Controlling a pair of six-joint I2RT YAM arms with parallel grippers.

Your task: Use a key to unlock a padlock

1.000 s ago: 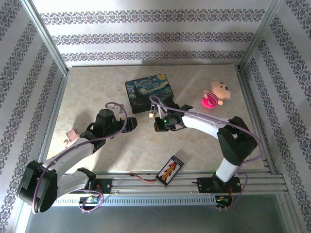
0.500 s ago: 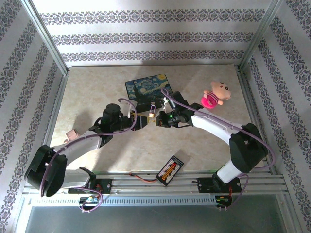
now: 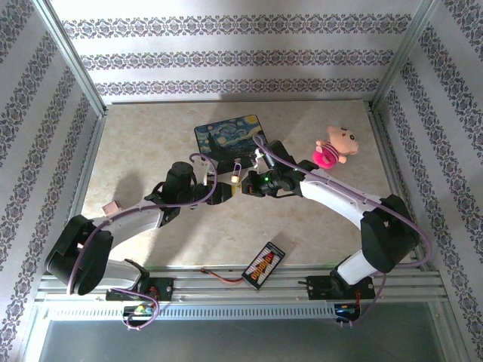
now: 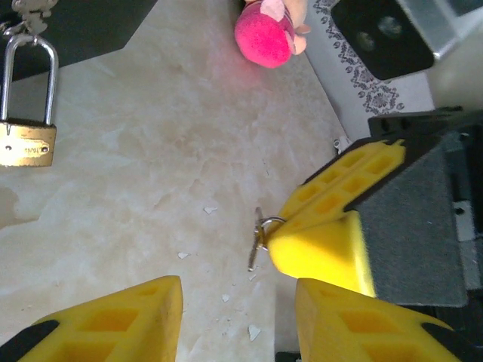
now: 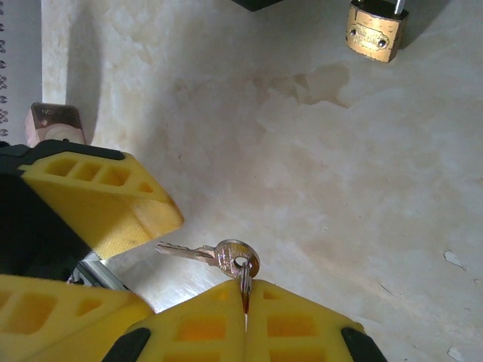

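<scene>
The small brass padlock (image 3: 237, 178) with its silver shackle sits in front of the painted box; it also shows as the padlock (image 4: 26, 143) and the padlock (image 5: 375, 30). My right gripper (image 5: 245, 290) is shut on a ring that carries the thin grey key (image 5: 198, 253), whose blade points left, well above the table. My left gripper (image 4: 238, 317) is open right beside it, with the key (image 4: 256, 243) a little ahead of the gap and nothing between its fingers (image 4: 113, 317). In the top view both grippers meet near the padlock, the left gripper (image 3: 221, 194) and the right gripper (image 3: 247, 186).
The dark blue Starry Night box (image 3: 230, 142) lies behind the padlock. A pink plush toy (image 3: 332, 148) sits at the right, a black strip with coloured marks (image 3: 263, 265) near the front rail, and a small pink block (image 3: 112, 206) at the left. Patterned walls enclose the table.
My left arm has swung right and forward until its gripper sits next to the right gripper and the key, and its jaws have narrowed. The right gripper rose a little, still holding the key ring.
</scene>
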